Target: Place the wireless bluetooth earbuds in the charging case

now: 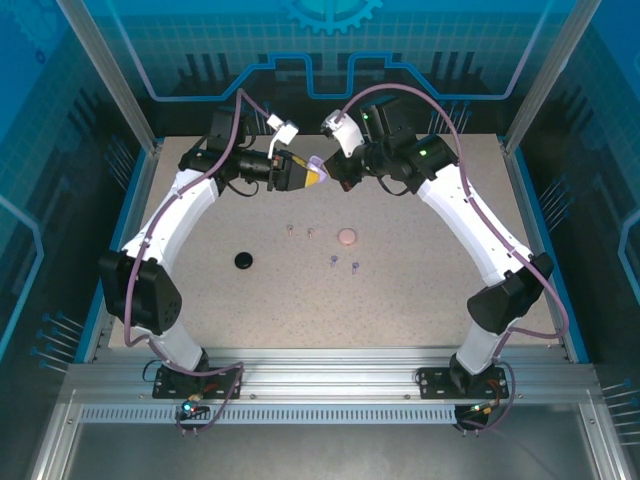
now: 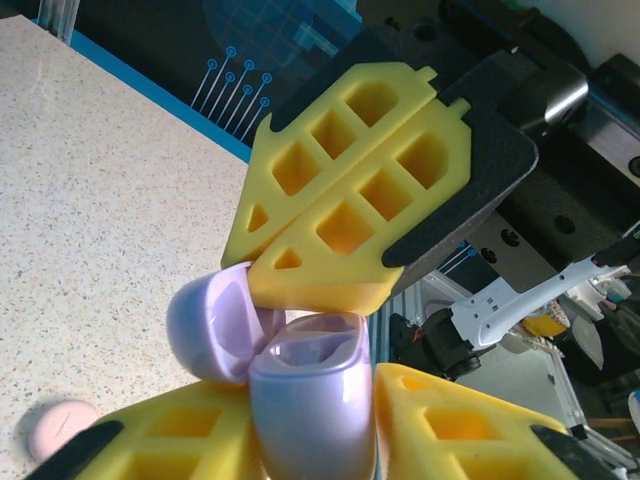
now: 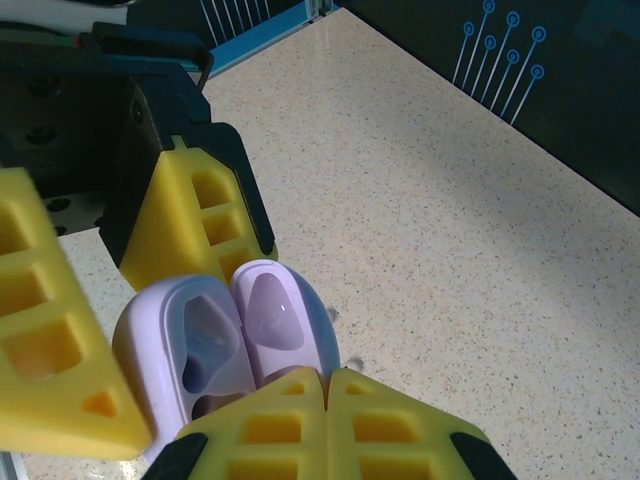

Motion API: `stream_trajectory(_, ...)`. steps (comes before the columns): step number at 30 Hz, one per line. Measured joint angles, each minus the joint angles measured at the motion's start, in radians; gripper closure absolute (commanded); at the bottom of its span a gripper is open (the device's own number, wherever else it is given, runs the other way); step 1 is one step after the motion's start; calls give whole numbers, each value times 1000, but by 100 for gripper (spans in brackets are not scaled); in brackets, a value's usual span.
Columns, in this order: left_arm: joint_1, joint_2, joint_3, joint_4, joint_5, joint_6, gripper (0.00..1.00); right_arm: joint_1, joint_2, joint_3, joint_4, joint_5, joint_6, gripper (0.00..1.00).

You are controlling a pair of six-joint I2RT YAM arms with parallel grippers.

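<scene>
**A:** Hovering over the far side of the worktop (image 1: 420,290), both arms meet nose to nose. The left hand (image 2: 310,432) is pinching the purple case (image 3: 215,345) by its body, one pad on each flank.

**B:** And the right hand (image 3: 327,385) is pressed together, tips against the case beside the open lid (image 2: 208,322). Propping it open, I'd say.

**A:** That case looks like a hard, glossy shell. It's probably light and could slip on foam, so grip the flanks, clear of the hinge.

**B:** Down on the worktop there's a black case (image 1: 243,260) to the left and a pink case (image 1: 347,237) mid-table.

**A:** The pink buds (image 1: 290,229) lie just left of the pink case, the purple buds (image 1: 332,262) a little nearer us. They're tiny, surely featherlight and rounded, likely to skid or flip. I'd pinch one across the head and leave the stem free.

**B:** What's hard to see?

**A:** The right pads cover the near end of the sockets, so I can't say they're empty. From above the buds are specks, and I can't tell which way the stems lie.
</scene>
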Motion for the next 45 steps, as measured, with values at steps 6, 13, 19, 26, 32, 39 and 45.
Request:
stream_trajectory(6,3,0,-2,8,9,-10,87,1,0,0,7,0,0,100)
stream_trajectory(13,9,-13,-58,100,24,-54,100,-7,-8,-4,19,27,44,61)
stream_trajectory(19,7,-78,-197,258,-13,-124,100,-7,-100,-92,65,13,107,50)
stream_trajectory(26,7,-192,-389,484,-119,-236,100,-11,-306,-313,156,21,210,35)
stream_trajectory(32,7,-353,-600,748,-232,-346,100,-11,-424,-469,197,84,333,29)
stream_trajectory(39,-12,-489,-785,1009,-376,-419,100,-11,-447,-632,196,172,500,29)
stream_trajectory(45,-97,-580,-967,1220,-519,-372,100,8,-384,-750,193,233,651,30)
